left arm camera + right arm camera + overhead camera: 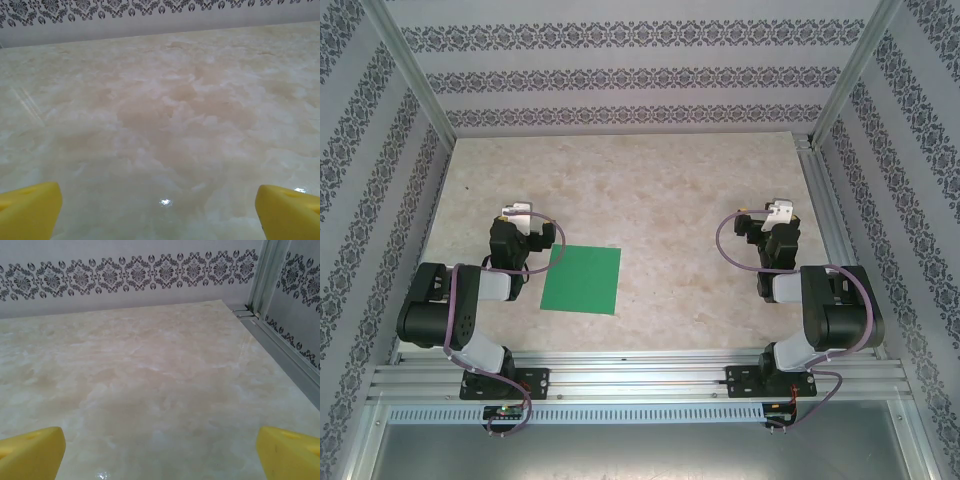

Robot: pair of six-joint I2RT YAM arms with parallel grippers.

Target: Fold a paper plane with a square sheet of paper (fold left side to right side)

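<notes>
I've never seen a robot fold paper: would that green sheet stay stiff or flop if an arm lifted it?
The square sheet of paper lies dead flat and looks thin, so it would probably droop when lifted by one edge. The table looks glossy, so a push would likely slide it rather than crease it.

The square sheet of paper (582, 279) is lying on the worktop (660, 190), left of centre, toward the near edge. The left tool (520, 215) is hanging just left of it, the right tool (775, 215) well apart by the right edge.
</notes>
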